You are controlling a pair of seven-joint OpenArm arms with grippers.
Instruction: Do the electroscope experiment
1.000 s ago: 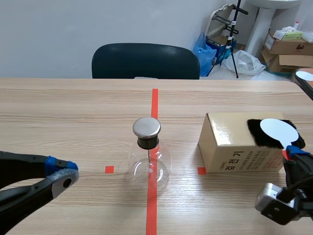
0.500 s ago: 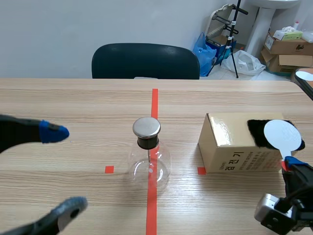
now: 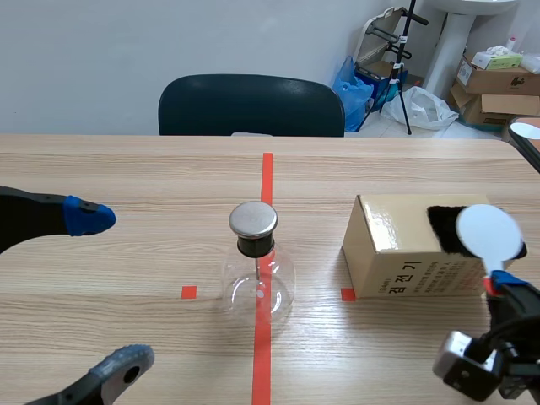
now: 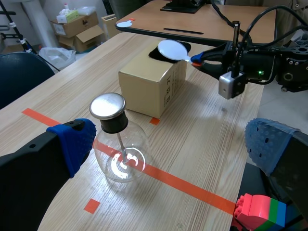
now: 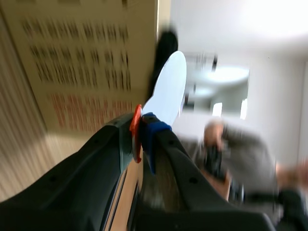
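Scene view has the flask [image 3: 257,287] standing on the red tape line [image 3: 261,363] at mid-counter [image 3: 126,169], stopper [image 3: 254,246] and metal cap [image 3: 253,219] on and a thin rod [image 3: 256,272] hanging inside. The box [image 3: 396,261] beside it is closed, its contents unseen, with black fur [image 3: 443,229] lying on top. The right gripper [image 3: 504,283] is clamped on the red handle [image 5: 136,132] of a white paddle [image 3: 489,229] held at the fur, while the left gripper [image 3: 114,291] gapes wide, apart from the flask. Such a slim hold could let the paddle twist or slip, and a hard knock on the cap, or the left gripper closing off-centre, could tip the glass.
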